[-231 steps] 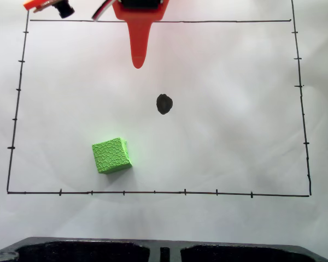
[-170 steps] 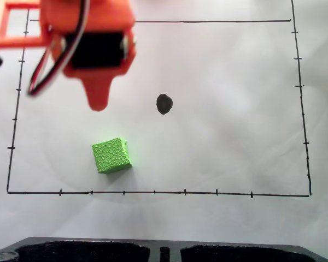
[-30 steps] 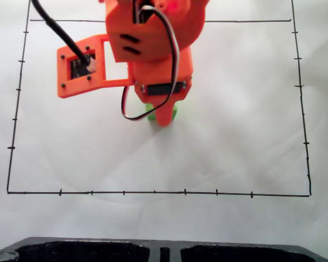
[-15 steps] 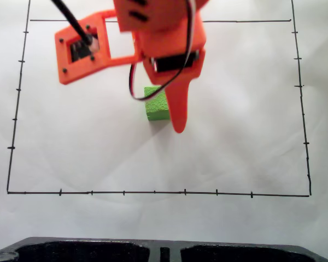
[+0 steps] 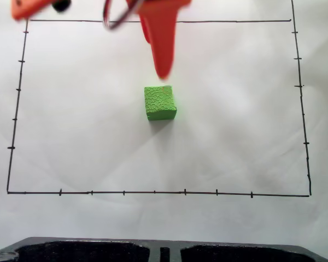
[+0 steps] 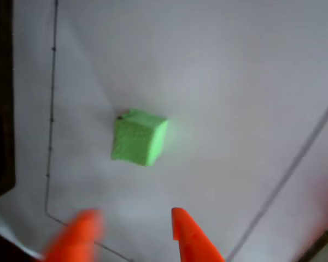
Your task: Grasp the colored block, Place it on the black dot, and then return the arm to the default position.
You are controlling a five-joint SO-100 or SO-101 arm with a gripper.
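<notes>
The colored block [image 5: 160, 102] sits alone near the middle of the white paper on the bench [image 5: 246, 136], just below the tip of the arm [image 5: 160, 38] hanging at the upper centre of the fixed view. From the wrist view the gripper [image 6: 132, 232] is parted and empty, both fingers at the bottom edge with the block [image 6: 138, 137] well apart above them. The black dot is hidden, presumably under the block. Half a second ago the finger lay alongside the block; now it has pulled back upward, so retreat looks underway.
</notes>
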